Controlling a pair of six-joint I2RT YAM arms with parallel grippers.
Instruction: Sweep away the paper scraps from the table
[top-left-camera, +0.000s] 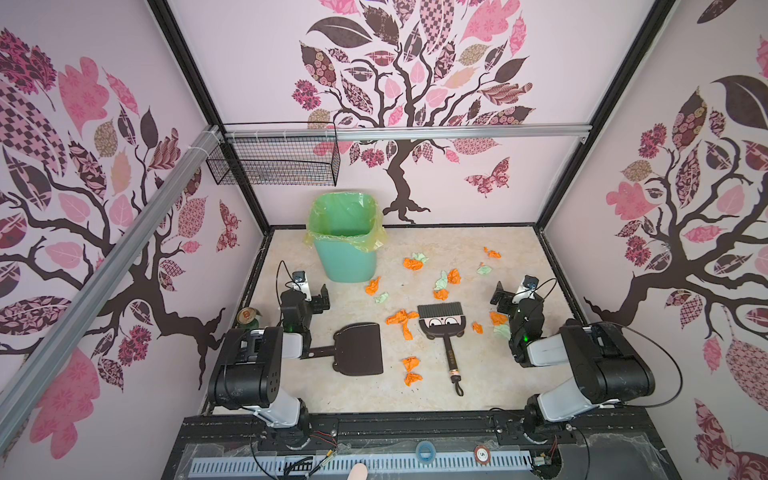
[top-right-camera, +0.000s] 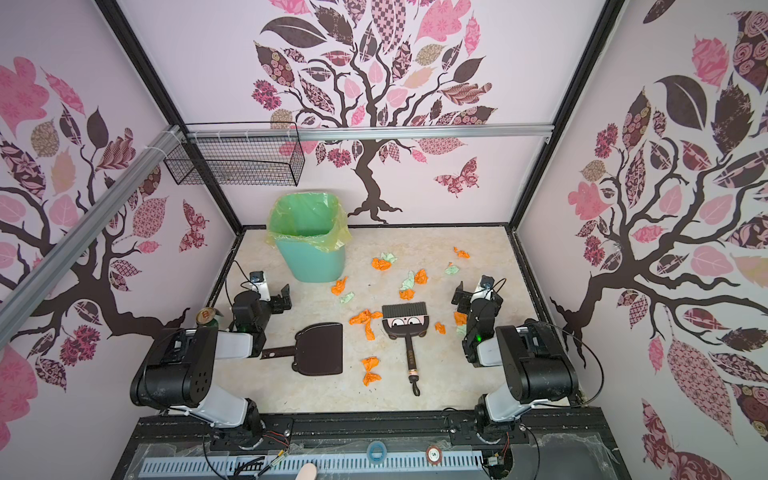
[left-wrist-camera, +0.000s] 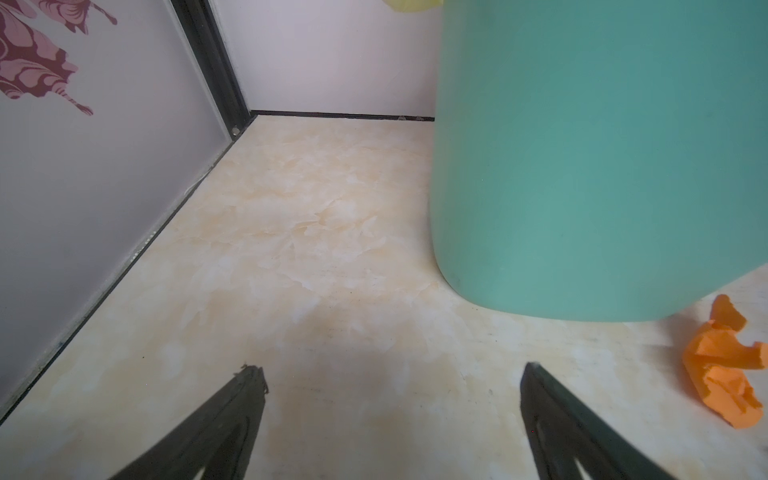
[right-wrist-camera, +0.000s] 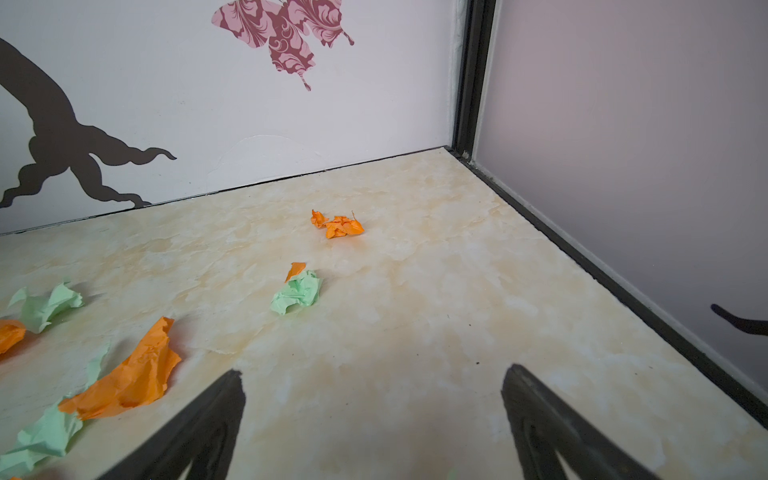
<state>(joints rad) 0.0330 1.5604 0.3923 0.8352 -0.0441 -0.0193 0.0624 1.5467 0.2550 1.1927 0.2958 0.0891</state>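
Note:
Several orange and mint-green paper scraps (top-left-camera: 401, 319) lie scattered over the middle and right of the beige marbled table (top-left-camera: 374, 399) in both top views. A black dustpan (top-left-camera: 359, 351) and a black brush (top-left-camera: 441, 322) with a cartoon face lie flat among them, untouched. My left gripper (top-left-camera: 322, 301) hovers open beside the bin, nothing between its fingers (left-wrist-camera: 249, 390); one orange scrap (left-wrist-camera: 723, 374) lies off to its side. My right gripper (top-left-camera: 500, 296) stands open over bare table, with an orange wad (right-wrist-camera: 338, 224) and a mint wad (right-wrist-camera: 297, 293) ahead of it.
A mint-green bin (top-left-camera: 345, 241) with a yellow-green liner stands at the back left. A drink can (top-left-camera: 248, 316) sits by the left wall behind the left arm. A wire basket (top-left-camera: 274, 160) hangs on the back rail. Walls close three sides.

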